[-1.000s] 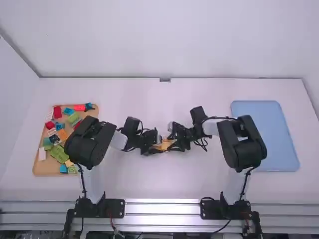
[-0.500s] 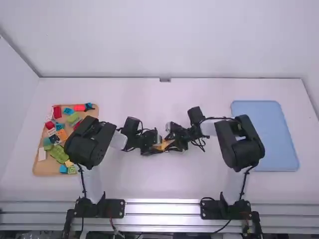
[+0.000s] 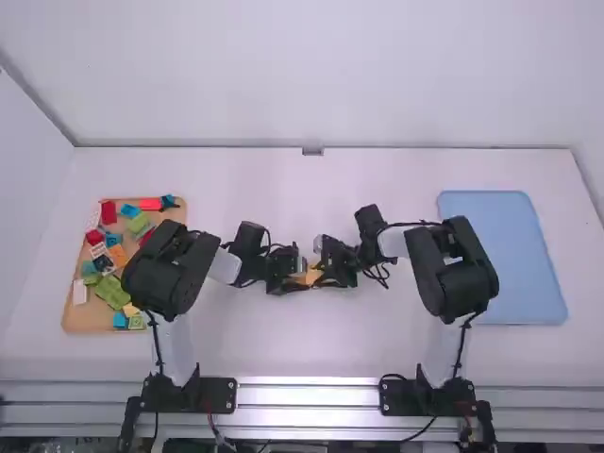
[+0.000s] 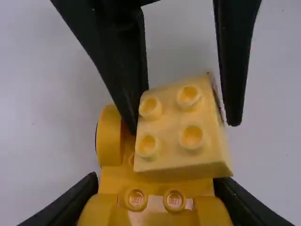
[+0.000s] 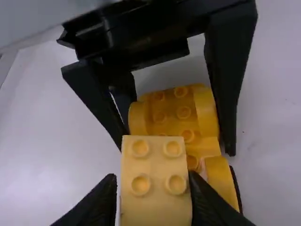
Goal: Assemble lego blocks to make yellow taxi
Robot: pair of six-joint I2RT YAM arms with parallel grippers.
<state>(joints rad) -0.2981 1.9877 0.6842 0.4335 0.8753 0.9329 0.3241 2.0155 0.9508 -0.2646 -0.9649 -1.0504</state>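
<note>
White walls (image 3: 330, 75) are rising behind the table (image 3: 283, 184). Midway between its left and right edges, the left gripper (image 3: 303, 277) is clenching the yellow taxi base (image 4: 157, 181) between both fingers. Facing it, the right gripper (image 3: 319, 271) is standing slightly open around a yellow block (image 5: 154, 162), one finger touching, the other just beside. Tilting over the base, the block is showing four studs.
</note>
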